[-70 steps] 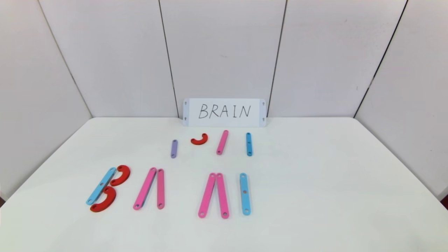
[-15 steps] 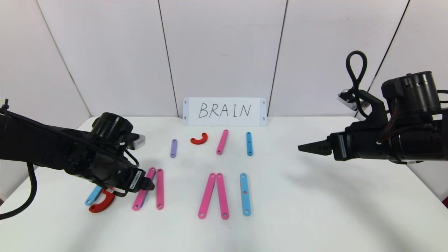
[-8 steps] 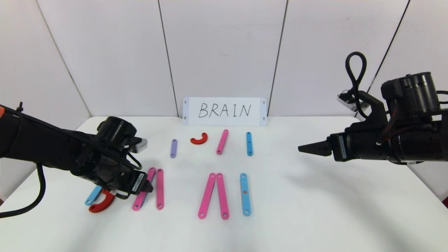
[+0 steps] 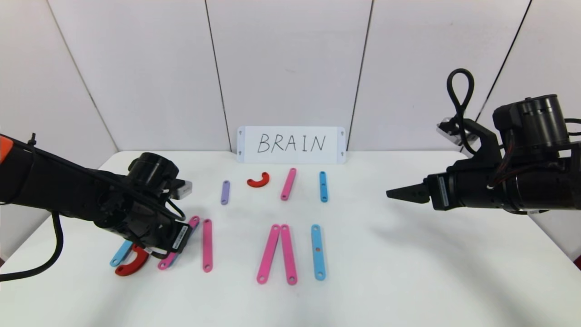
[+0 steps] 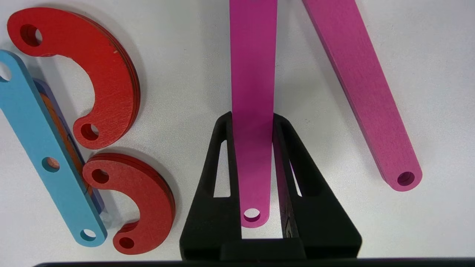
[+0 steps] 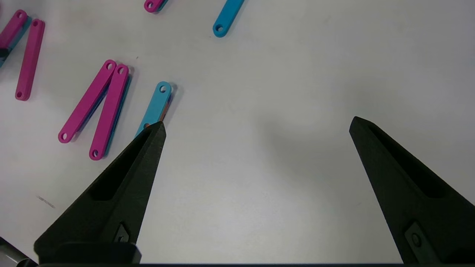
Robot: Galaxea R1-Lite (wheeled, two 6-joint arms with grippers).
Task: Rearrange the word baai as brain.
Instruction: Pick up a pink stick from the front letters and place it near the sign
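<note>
left gripper (image 5: pixel 252 122) was clamped on the pink strip (image 5: pixel 253 74), held between its jaws; right gripper (image 6: pixel 256 126) was parked with jaws spread wide, well apart from everything

White worktop (image 4: pixel 408 272). Pink strips (image 4: pixel 277 254), blue strip (image 4: pixel 317 252), red curves (image 5: pixel 111 78) with a light-blue holed strip (image 5: pixel 48 163) alongside. Farther back, purple strip (image 4: pixel 225 192), small red curve (image 4: pixel 258 180), pink strip (image 4: pixel 288 184), blue strip (image 4: pixel 322 186). White card (image 4: pixel 290 145), black handwritten lettering. Black grippers (image 5: pixel 252 122).
</note>
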